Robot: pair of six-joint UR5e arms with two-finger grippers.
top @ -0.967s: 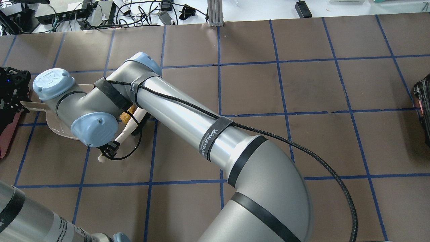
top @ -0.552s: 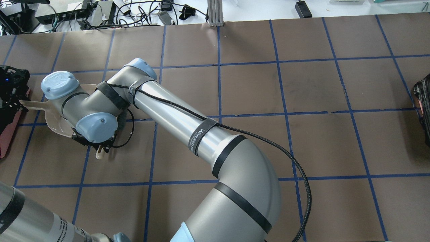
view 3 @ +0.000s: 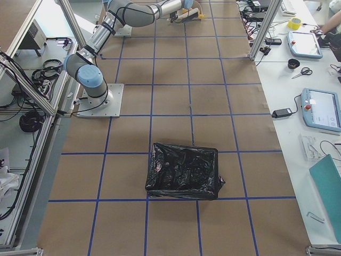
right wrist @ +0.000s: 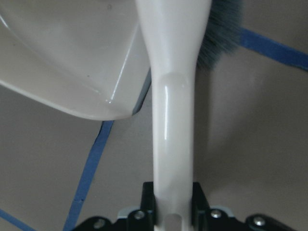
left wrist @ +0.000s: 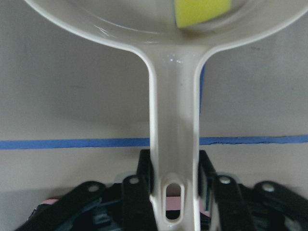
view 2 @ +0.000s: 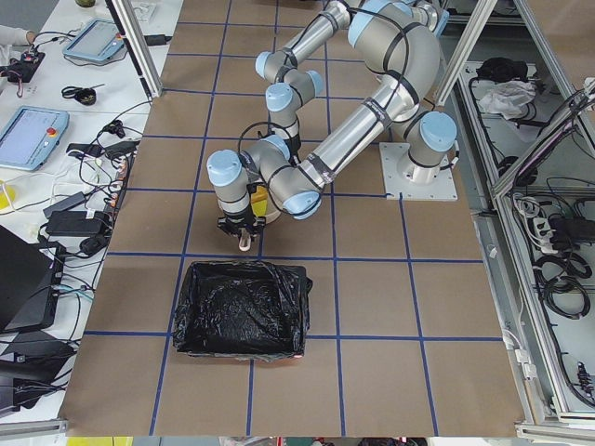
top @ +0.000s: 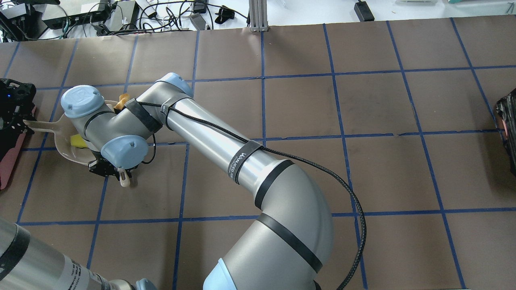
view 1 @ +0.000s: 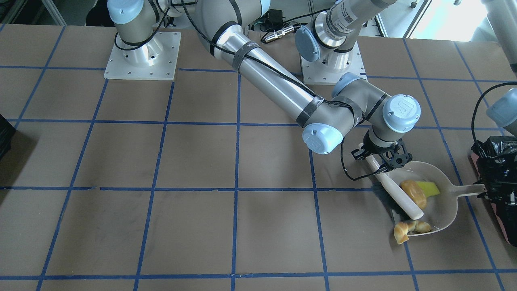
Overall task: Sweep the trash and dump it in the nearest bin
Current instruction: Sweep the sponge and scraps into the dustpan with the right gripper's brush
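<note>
Right tool (right wrist: 172, 199) clamped on brush (view 1: 398, 196), left tool (left wrist: 174, 185) clamped on dustpan (view 1: 444, 202); croissant (view 1: 406, 231) sits at its lip and could roll off when lifted.

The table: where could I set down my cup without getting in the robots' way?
The wide brown stretch of table in front of the right arm's base plate, out to the far black-lined container, lies bare. The other end is crowded: dustpan, brush and trash bunch beside the bin.
</note>
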